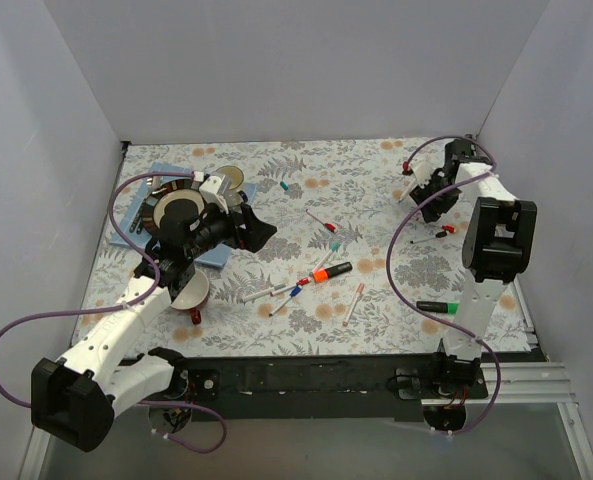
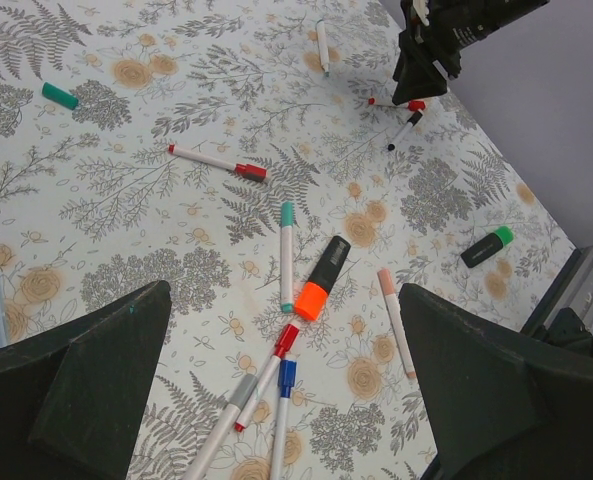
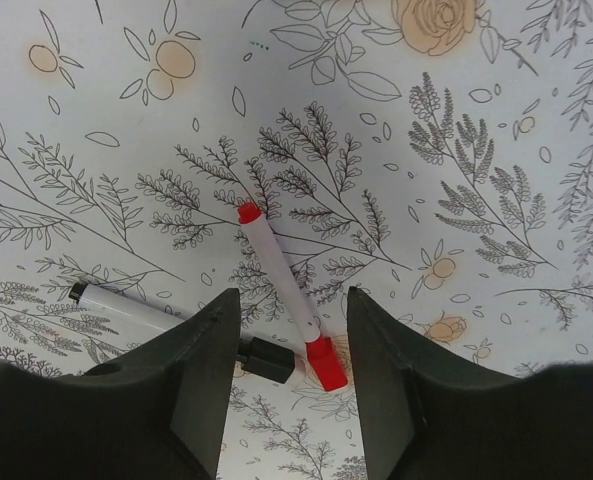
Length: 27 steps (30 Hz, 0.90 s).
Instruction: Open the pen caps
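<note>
A thick black marker (image 1: 336, 269) with a bright orange cap (image 2: 311, 298) is lying near the middle of the floral-printed tablecloth (image 1: 366, 180), and the rest is sitting around it. Just beside the marker, on its far side, a thin white pen with a teal cap (image 2: 287, 213) is lying. Just off the marker's orange end, a red cap (image 2: 287, 338) and a blue cap (image 2: 287, 375) are sitting side by side on two more thin white pens. A peach-ended pen (image 2: 396, 320) is lying near the marker, toward the arm bases. A second black marker with a green cap (image 1: 452, 309) is resting well apart to the right. A loose teal cap (image 1: 285, 186) is lying well behind the orange-capped marker.

The left gripper (image 1: 258, 229) is hovering to the marker's left, its fingers (image 2: 86, 390) spread wide and holding nothing. The right gripper (image 3: 291, 300) is reaching down well to the right of and behind the marker. Its fingers (image 3: 206, 370) are standing partly apart on either side of a thin white pen with a small red end cap (image 3: 326, 362), gaps showing between them and the pen. A white pen with a black cap (image 3: 266, 360) is lying just beside it.
</note>
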### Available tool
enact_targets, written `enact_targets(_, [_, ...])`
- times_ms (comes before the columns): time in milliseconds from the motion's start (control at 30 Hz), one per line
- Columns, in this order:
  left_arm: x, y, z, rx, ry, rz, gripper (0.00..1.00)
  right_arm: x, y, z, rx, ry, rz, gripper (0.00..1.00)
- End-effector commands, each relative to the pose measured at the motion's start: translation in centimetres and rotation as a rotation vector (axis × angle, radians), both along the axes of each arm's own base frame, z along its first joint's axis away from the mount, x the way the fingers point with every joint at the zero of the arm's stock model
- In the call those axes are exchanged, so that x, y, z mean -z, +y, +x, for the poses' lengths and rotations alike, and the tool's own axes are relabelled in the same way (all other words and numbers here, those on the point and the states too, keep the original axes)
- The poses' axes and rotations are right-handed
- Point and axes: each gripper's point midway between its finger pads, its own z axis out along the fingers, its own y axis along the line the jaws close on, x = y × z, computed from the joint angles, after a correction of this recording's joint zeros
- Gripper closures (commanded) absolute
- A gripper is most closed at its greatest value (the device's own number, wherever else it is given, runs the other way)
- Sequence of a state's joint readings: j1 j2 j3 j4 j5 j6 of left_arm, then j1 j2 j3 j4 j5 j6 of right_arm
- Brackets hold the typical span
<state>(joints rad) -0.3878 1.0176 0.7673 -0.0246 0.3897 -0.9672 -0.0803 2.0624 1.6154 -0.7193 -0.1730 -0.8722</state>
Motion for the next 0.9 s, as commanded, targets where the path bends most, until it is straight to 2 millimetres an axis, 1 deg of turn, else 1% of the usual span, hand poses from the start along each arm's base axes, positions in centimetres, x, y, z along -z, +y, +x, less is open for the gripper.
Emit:
enact_targets(0, [-2.3,0.3,-0.1,-0.004,-0.063,-0.009,0.02,-0.2,-0.1,-1.1,-0.039,0.083,-0.007,0.46])
enact_targets(167, [-2.3,0.3,-0.1,-0.005,-0.064,-0.007,0.02,1.1,0.1,-1.6,-0.045,0.131,0.003,0.49])
enact_targets(367, [-2.3,0.3,-0.1,-0.007,-0.065,-0.006,0.02,2.4,-0.5,-1.7,-0.041,0.159,-0.024,0.54])
enact_targets(433, [-2.3,0.4,-0.1,-0.008,-0.065,-0.006,0.02,2.6,-0.6,-1.6,-0.041,0.161,-0.030,0.55])
enact_targets(533, [-2.2,0.5,0.0,-0.012,-0.065,-0.003,0.02,2.8,-0.9,-1.5,-0.039,0.162,-0.045,0.61])
enact_targets(567, [-2.3,0.5,0.0,-0.014,-0.067,-0.004,0.02,3.1,-1.0,-1.6,-0.038,0.169,-0.049,0.65])
enact_targets(633, [-2.3,0.5,0.0,-0.015,-0.067,-0.003,0.02,3.6,-1.1,-1.6,-0.037,0.165,-0.063,0.70])
enact_targets(667, [-2.3,0.5,0.0,-0.015,-0.067,-0.003,0.02,3.6,-1.2,-1.6,-0.036,0.160,-0.068,0.74])
enact_targets(733, [-2.2,0.4,0.0,-0.014,-0.065,-0.001,0.02,3.9,-1.4,-1.3,-0.031,0.140,-0.078,0.78])
enact_targets(767, [-2.2,0.5,0.0,-0.014,-0.066,-0.002,0.02,3.6,-1.6,-0.7,-0.027,0.104,-0.088,0.80])
enact_targets(833, [-2.1,0.4,0.0,-0.014,-0.065,-0.001,0.02,3.5,-1.6,-0.4,-0.025,0.081,-0.093,0.83])
enact_targets(867, [-2.1,0.5,0.1,-0.013,-0.065,0.000,0.02,3.1,-1.7,-0.1,-0.022,0.060,-0.096,0.86])
